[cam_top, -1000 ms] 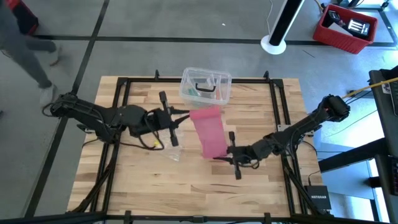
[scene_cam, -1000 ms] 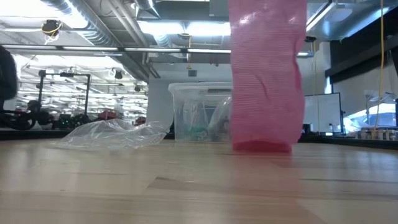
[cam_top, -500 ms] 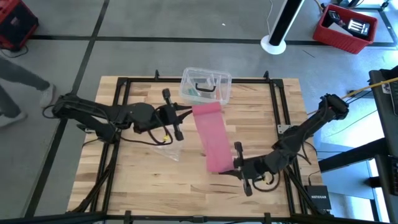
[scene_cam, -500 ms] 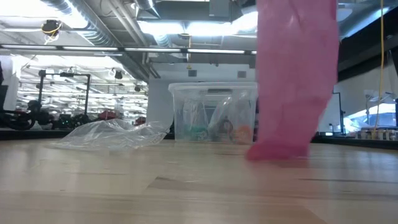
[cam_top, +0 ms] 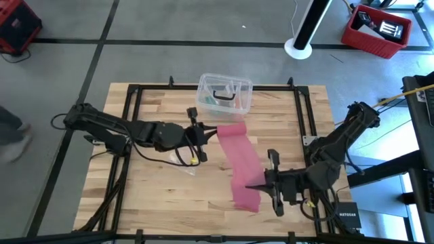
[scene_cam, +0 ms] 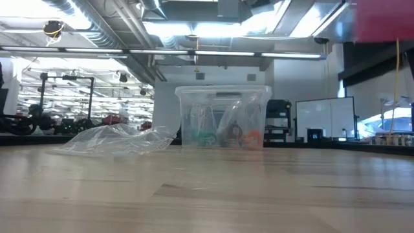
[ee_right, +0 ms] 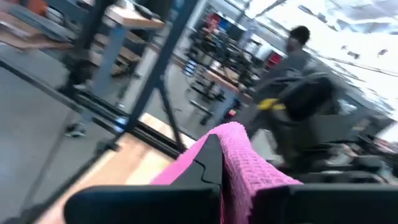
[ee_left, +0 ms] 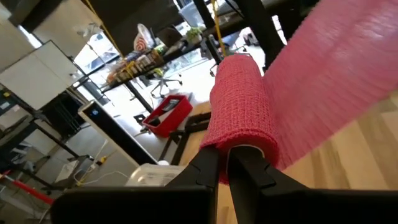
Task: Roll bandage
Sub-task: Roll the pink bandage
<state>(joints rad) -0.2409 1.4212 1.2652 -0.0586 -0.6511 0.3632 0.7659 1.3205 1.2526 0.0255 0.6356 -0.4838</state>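
left claw (cam_top: pixel 205 133) clamped on rolled end of bandage (cam_top: pixel 239 160), mid-worktop, just before clear box (cam_top: pixel 224 93). right claw (cam_top: pixel 260 186) clamped on free end, near front right. strip stretched between them, lifted off table (cam_top: pixel 156 196). wrapper (scene_cam: pixel 116 138) left of box.

Low view: bandage (scene_cam: pixel 381 19) cut off at top right corner. Clear box (cam_top: pixel 224 93) contents too small to identify.
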